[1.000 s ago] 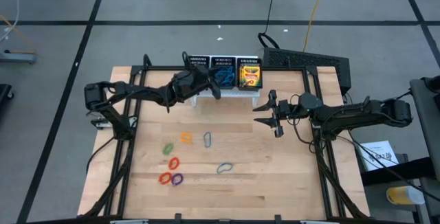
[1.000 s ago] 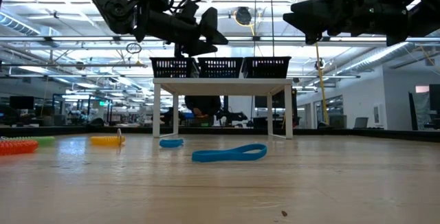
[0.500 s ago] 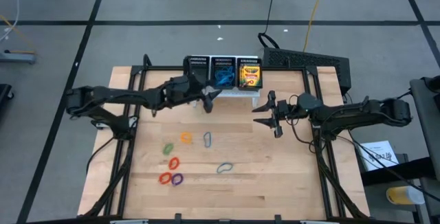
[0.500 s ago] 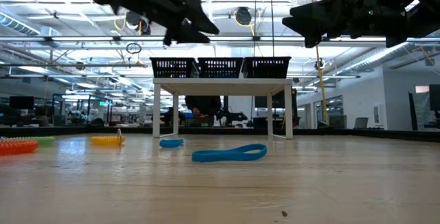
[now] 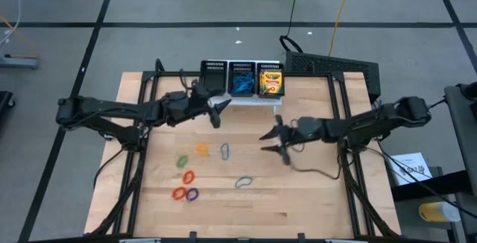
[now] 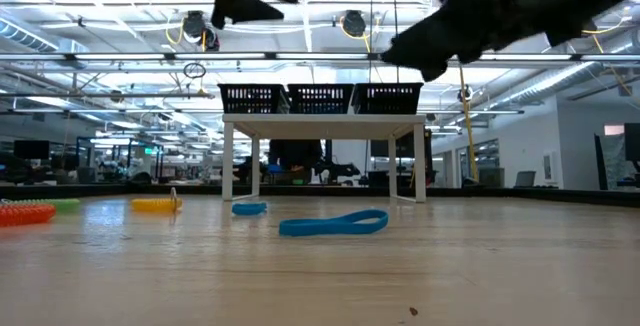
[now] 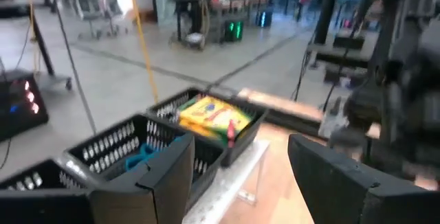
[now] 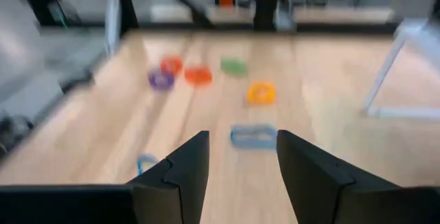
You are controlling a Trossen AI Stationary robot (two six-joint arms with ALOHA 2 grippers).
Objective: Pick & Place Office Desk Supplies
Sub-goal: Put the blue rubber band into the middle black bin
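Hovering above the table, the right gripper (image 5: 273, 143) we find spread and empty; a blue loop (image 5: 225, 150) lies near, apart, ahead of its fingers.

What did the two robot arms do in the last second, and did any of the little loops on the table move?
The left gripper, open and empty, drew back from the black mesh organiser toward the table's left. The right gripper, jaws apart and empty, swung out toward the coloured loops on the wooden table. The loops, the blue oval loop and the crayon boxes stayed put.
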